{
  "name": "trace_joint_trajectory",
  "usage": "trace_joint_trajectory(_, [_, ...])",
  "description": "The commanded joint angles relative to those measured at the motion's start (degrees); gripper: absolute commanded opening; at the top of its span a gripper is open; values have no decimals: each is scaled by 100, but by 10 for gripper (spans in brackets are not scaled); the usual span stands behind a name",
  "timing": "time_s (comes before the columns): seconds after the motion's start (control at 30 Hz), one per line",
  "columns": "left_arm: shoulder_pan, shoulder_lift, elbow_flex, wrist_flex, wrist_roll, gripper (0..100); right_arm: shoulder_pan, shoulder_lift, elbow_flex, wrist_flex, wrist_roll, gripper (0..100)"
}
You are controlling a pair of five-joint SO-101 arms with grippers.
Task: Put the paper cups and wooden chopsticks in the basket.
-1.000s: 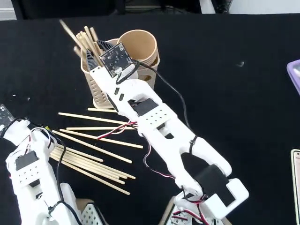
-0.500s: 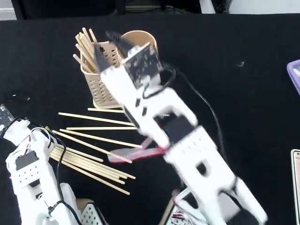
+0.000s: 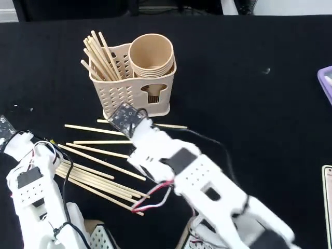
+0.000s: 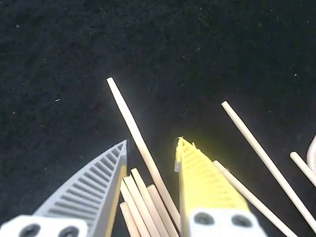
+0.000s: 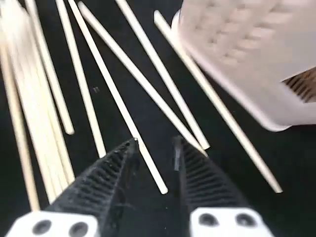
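The cup half of the job looks finished: the paper cups [image 3: 151,54] sit nested in a single stack inside the basket [image 3: 129,93], filling the end that is to the right in the high view. The other end holds a sheaf of wooden chopsticks [image 3: 98,54] standing on end and leaning outward over the rim. What is left, by my reckoning, is the larger share of the sticks. A spread of loose chopsticks [image 3: 104,166] lies flat on the black tabletop [image 3: 249,104] in front of the basket, some fanned apart and some bunched side by side, and one or two lie just beside the basket's foot.

The right claw [image 5: 155,140] hangs low over that spread near the basket, jaws parted and gripping nothing, with the end of one stick lying beneath the gap. The left claw [image 4: 151,142] is released too and sits astride the bunched sticks, one long stick running up between its jaws, not pinched as far as I can judge
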Motion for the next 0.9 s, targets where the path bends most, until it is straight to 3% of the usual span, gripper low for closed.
trace_joint_trajectory(0.0, [-4,-97,-22,-105,35,159,-343,980,-189,-360,88,217])
trace_joint_trajectory(0.23, [-57,-97,-31,-105,35,159,-1477,1736,-857,492,44,233])
trace_joint_trajectory(0.47, [-66,-97,-31,-105,62,159,-2189,1411,-303,229,35,233])
trace_joint_trajectory(0.7, [-664,-97,-66,-229,308,159,-2365,1420,277,-589,35,233])
trace_joint_trajectory(0.87, [-804,-97,-40,-299,633,159,-2356,1807,180,-615,79,216])
